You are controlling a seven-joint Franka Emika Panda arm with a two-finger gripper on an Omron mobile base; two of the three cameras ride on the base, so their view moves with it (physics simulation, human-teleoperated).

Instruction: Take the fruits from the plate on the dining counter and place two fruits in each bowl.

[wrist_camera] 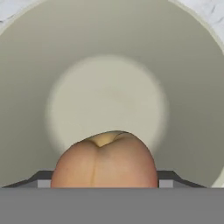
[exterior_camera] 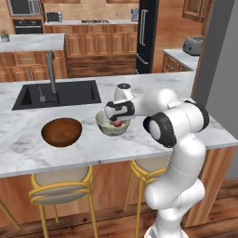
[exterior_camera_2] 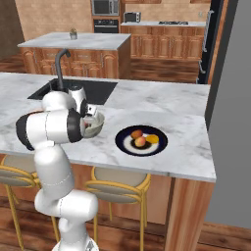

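My gripper (exterior_camera: 117, 119) hangs inside the pale cream bowl (exterior_camera: 103, 126) on the dining counter (exterior_camera: 28, 153), shut on a reddish fruit (exterior_camera: 118, 123). In the hand view that fruit (wrist_camera: 105, 162) sits between the two finger tips, just above the bowl's floor (wrist_camera: 109, 96). To the bowl's left stands the dark brown wooden bowl (exterior_camera: 61, 132), with nothing in it. The dark plate (exterior_camera_2: 123, 143) lies to the right of the cream bowl (exterior_camera_2: 99, 122) and holds three fruits: a reddish one (exterior_camera_2: 137, 133), an orange one (exterior_camera_2: 140, 141) and a yellow one (exterior_camera_2: 153, 139).
A black sink (exterior_camera: 69, 93) with a tall dark faucet (exterior_camera: 52, 69) lies behind the bowls. Yellow-framed stools (exterior_camera: 62, 186) stand under the counter's near edge. A grey wall (exterior_camera_2: 230, 122) bounds the counter's right end.
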